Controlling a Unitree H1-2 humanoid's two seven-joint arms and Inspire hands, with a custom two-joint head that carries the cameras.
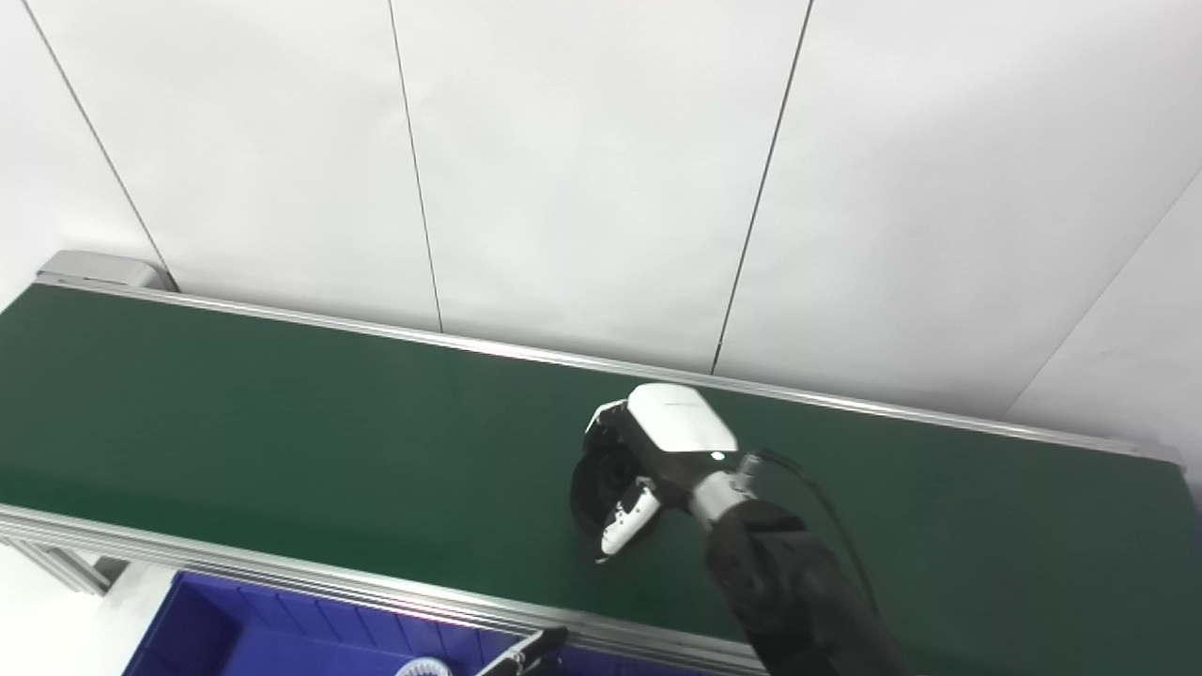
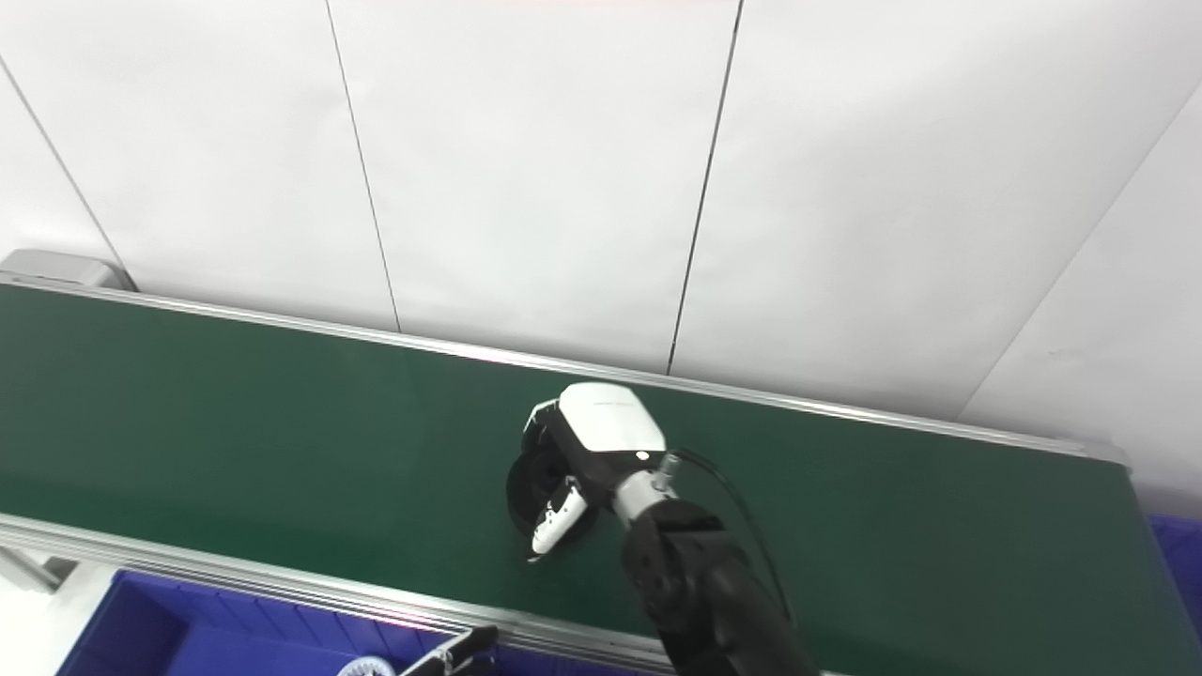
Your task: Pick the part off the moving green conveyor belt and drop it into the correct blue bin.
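A black round part [image 1: 593, 488] lies on the green conveyor belt [image 1: 282, 441], right of the belt's middle. My right hand [image 1: 648, 460] comes in from the bottom right and sits on top of the part, its fingers curled round it and its white thumb [image 1: 629, 528] against the near side. I cannot tell whether the part is lifted off the belt. It also shows in the right eye view [image 2: 526, 488] under the hand [image 2: 587, 451]. Only a dark tip and part of a white finger of my left hand [image 1: 526, 650] show at the bottom edge.
A blue bin [image 1: 216, 629] stands below the belt's near rail [image 1: 282, 577] at the bottom left, with a white round thing [image 1: 423, 668] in it. A second blue bin's corner [image 2: 1181, 554] shows at the right. White wall panels stand behind the belt.
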